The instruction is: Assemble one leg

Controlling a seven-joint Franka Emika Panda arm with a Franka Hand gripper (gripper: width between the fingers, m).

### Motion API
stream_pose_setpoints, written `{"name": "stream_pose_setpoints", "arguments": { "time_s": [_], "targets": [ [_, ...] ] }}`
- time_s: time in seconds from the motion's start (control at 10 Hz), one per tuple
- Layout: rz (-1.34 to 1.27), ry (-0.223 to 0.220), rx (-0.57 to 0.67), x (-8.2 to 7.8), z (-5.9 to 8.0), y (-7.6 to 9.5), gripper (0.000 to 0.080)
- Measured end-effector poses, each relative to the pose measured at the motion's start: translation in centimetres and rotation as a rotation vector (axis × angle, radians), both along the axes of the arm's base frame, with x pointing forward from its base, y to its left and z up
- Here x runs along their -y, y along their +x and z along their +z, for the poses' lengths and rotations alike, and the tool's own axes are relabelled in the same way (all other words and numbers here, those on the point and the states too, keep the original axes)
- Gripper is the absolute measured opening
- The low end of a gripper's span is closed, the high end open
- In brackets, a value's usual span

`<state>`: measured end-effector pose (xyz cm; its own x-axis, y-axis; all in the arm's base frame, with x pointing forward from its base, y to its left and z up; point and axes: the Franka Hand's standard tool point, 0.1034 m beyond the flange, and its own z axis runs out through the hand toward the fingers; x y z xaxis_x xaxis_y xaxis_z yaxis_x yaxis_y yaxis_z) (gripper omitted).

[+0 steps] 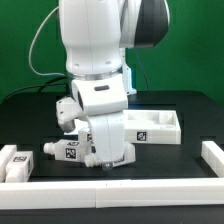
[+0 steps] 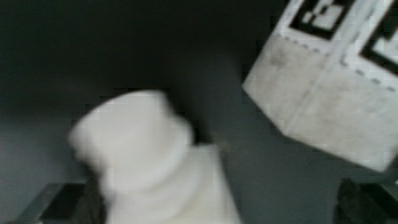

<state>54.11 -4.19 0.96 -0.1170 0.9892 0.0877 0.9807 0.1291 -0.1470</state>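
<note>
Leg (image 2: 151, 150), blurred, inside the wide-parted gripper (image 2: 214, 208)

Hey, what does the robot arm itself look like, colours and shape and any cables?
The arm is glossy white with rounded, bulky casings and a black band at one upper joint. A thin white cable curves beside it on the exterior view's left. The gripper is a boxy white block; no markings are legible on it.
</note>
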Motion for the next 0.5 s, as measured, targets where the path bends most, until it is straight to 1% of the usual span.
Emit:
{"name": "stream_pose_setpoints", "arguments": {
  "time_s": [0.1, 0.3, 0.4, 0.5],
  "targets": [
    [-0.005, 0.001, -0.002, -0.51, -0.13, 0.43, 0.0649],
    [-0.007, 0.002, -0.003, -0.45, -0.23, 0.47, 0.0649],
    [-0.007, 0.002, -0.003, -0.45, -0.25, 0.45, 0.0554],
    [-0.007, 0.002, -0.004, -0.45, -0.27, 0.44, 0.0554]
  ]
}}
